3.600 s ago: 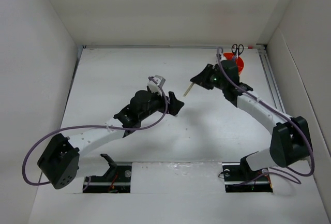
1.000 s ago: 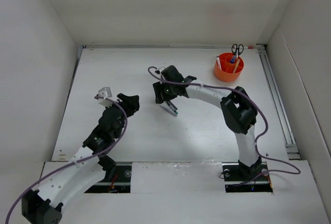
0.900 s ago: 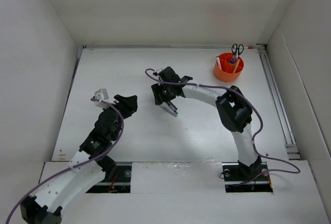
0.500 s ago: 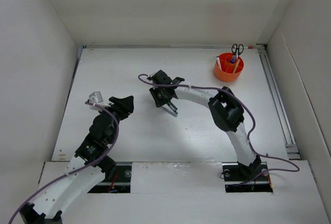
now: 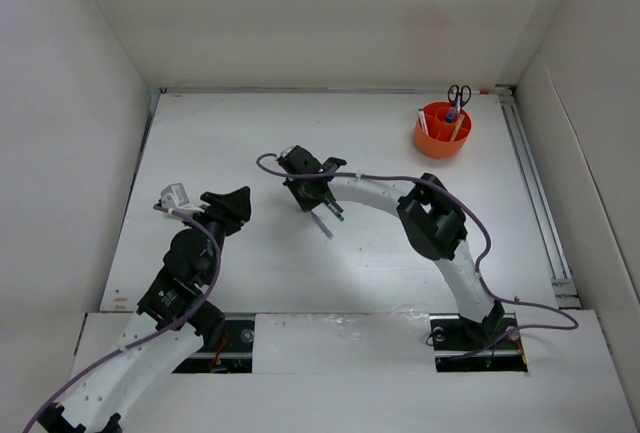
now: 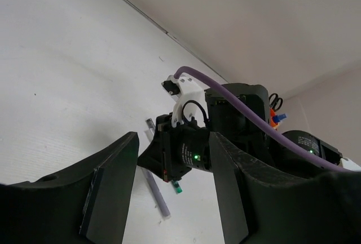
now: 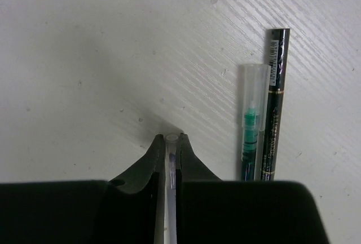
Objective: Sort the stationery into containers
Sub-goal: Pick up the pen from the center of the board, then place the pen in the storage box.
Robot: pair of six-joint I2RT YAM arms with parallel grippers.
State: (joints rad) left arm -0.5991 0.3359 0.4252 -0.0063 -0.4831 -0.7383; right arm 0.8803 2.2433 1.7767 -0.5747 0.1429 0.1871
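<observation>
At mid-table, low over the surface: shows right gripper [image 7: 171, 142] pinching a clear pen [image 7: 171, 210], pen running along the gap between the tips, its end poking just past them. Just right of that in the wrist view, spots green pen [image 7: 251, 125] and dark pencil [image 7: 275, 103] lying flat, side by side, touching or nearly so. Puts left gripper [image 5: 230, 208] at near left, claw half open, holding nothing, apart from the pens. Finds orange cup [image 5: 441, 135] at far right, already holding scissors [image 5: 458, 93] and a few sticks.

Cannot tell whether the pinched pen is off the surface yet; looks flat on it from the left wrist.

Risks, as judged: grips along the pen rather than across, so could pivot or slide out on the lift. Could drag the two neighbours if swung right while low. Needs a long carry to the cup; could drop on the way with so thin a hold. Could catch the cup rim or scissors handles at the drop and tip the cup.

Works on a plain white table [image 5: 220, 133], faintly ribbed up close, a few specks. Boxed by white walls [image 5: 300, 23] left, far and right, with a metal rail [image 5: 530, 183] along the right edge.
</observation>
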